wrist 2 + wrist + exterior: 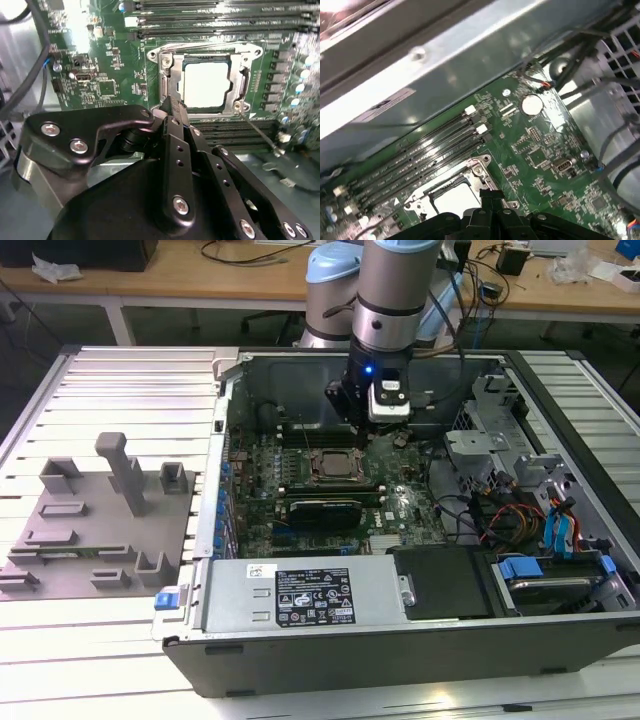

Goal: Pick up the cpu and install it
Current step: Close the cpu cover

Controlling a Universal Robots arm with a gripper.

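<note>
The cpu [206, 84] lies flat inside the metal-framed socket [167, 75] on the green motherboard, its top glaring pale in both wrist views; it appears as a bright square [454, 199] in the first wrist view. In the exterior view the socket [332, 467] sits mid-board. My gripper [169, 102] hangs just above the socket's edge, a little off the chip, with its black fingers [490, 199] drawn together and nothing between them. In the exterior view the gripper [352, 418] hovers behind the socket, towards the case's back wall.
The open computer case [400, 650] surrounds the board, with memory slots [200, 20] beside the socket, cables and drive bays [540, 510] at the exterior view's right, and a power supply [300, 600] in front. A grey plastic tray [100, 530] with blocks lies outside at the left.
</note>
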